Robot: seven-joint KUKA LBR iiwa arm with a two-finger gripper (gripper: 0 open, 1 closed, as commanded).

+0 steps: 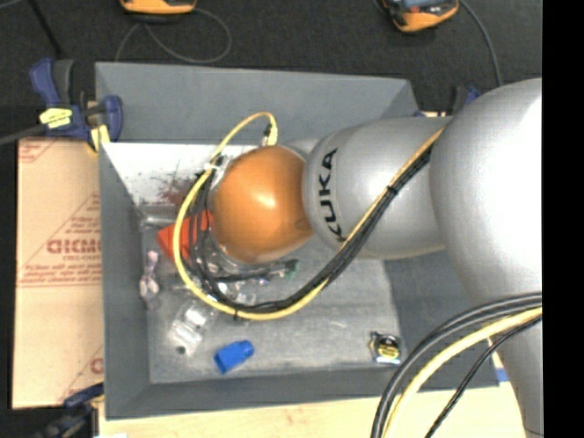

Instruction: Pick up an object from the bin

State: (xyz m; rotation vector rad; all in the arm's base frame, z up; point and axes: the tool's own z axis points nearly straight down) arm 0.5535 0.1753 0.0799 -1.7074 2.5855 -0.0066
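Arm (383, 190) reaches in, orange-capped wrist (260, 203) pointing down.

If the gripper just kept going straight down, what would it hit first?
Probably the red-orange thing or the clear plastic pieces lying right under the gripper, in the bin's left half; depth is unclear, so I cannot tell which.

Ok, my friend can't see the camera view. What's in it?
A silver robot arm, orange-capped at the wrist, reaches from the right into the left half of a grey bin. Beside it lie a red thing, a clear plastic piece and a blue block; a black-and-yellow thing sits far right.
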